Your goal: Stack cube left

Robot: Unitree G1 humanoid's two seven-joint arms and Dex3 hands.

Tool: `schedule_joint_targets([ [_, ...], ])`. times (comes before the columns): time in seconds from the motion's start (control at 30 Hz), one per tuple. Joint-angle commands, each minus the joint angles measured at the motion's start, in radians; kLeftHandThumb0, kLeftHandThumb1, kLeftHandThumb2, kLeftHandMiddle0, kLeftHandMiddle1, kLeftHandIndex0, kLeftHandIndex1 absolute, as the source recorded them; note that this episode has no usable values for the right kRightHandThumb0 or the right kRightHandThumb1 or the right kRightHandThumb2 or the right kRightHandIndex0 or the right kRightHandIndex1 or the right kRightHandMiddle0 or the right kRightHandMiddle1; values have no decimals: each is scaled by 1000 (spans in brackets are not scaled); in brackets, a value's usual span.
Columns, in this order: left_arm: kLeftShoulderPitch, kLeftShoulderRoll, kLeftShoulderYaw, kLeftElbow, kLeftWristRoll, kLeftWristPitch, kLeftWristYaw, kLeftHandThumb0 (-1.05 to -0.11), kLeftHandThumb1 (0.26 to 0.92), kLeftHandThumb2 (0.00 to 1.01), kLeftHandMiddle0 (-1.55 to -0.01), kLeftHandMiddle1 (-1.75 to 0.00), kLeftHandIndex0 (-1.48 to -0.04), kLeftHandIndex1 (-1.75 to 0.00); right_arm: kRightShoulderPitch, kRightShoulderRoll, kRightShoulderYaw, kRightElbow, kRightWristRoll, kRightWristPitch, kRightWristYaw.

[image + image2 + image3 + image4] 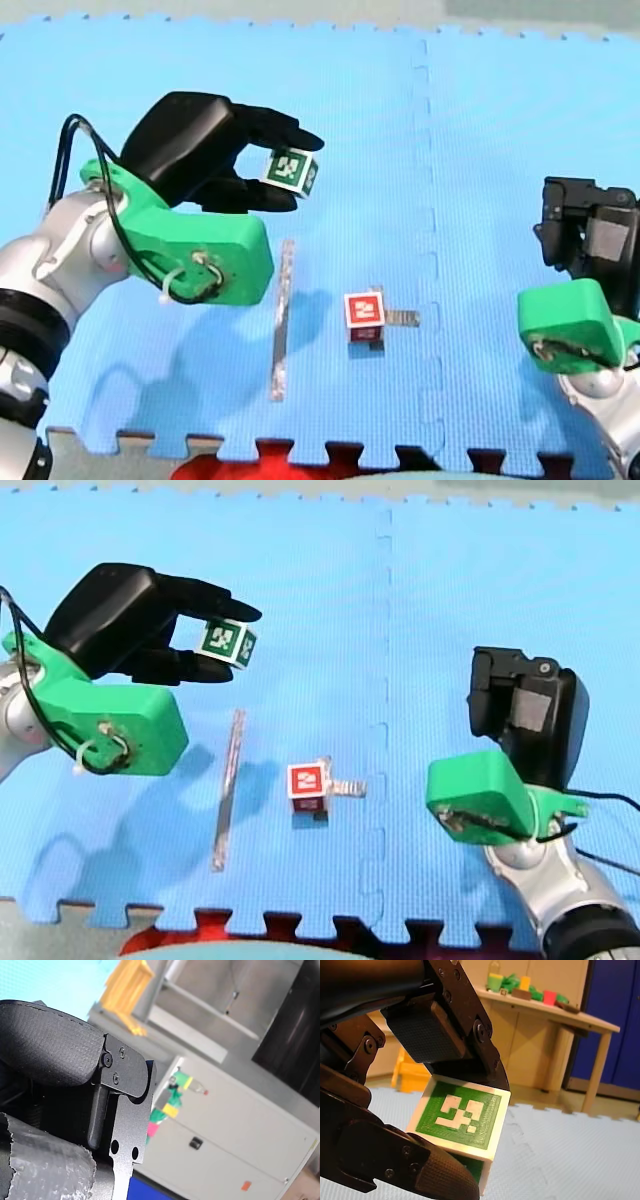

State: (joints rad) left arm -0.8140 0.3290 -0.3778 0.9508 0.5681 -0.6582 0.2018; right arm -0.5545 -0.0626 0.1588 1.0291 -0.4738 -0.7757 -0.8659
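Observation:
My left hand (262, 160) is shut on a green cube (291, 169) with a white patterned face, held in the air above the blue mat at the left. The second wrist view shows that same green cube (462, 1117) pinched between the black fingers (427, 1035). A red cube (364, 311) with a white patterned face sits on the mat near the middle, lower and to the right of the held cube. My right hand (520, 705) is at the right side, away from both cubes, holding nothing.
A thin grey strip (282, 318) lies on the blue foam mat (480, 150) left of the red cube, and a short grey tab (402, 318) lies against the red cube's right side. The mat's toothed front edge (300, 450) runs along the bottom.

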Motion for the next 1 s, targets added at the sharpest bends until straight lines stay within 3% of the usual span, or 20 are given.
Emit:
schedule_joint_targets([
  [0.0,-1,8,13,-22,-13,8,-17,-487,838,0,-848,-1746,-1254,-52,-2,-2,-2,3,3,-3,-3],
  [0.17,6,22,27,-75,-33,22,-86,-490,828,0,-857,-1746,-1278,-57,-3,0,-3,5,4,-4,-2],
  [0.43,11,27,45,-119,-150,49,-358,-488,821,0,-877,-1746,-1291,-56,-5,0,-4,6,5,-5,-2],
  [0.63,29,-17,76,-129,-254,90,-492,-478,821,0,-884,-1746,-1305,-57,-5,-1,-7,8,8,-4,-1],
  [0.97,36,-67,85,-119,-287,123,-563,-476,820,0,-895,-1746,-1305,-49,-8,-2,-7,2,3,7,-10],
])
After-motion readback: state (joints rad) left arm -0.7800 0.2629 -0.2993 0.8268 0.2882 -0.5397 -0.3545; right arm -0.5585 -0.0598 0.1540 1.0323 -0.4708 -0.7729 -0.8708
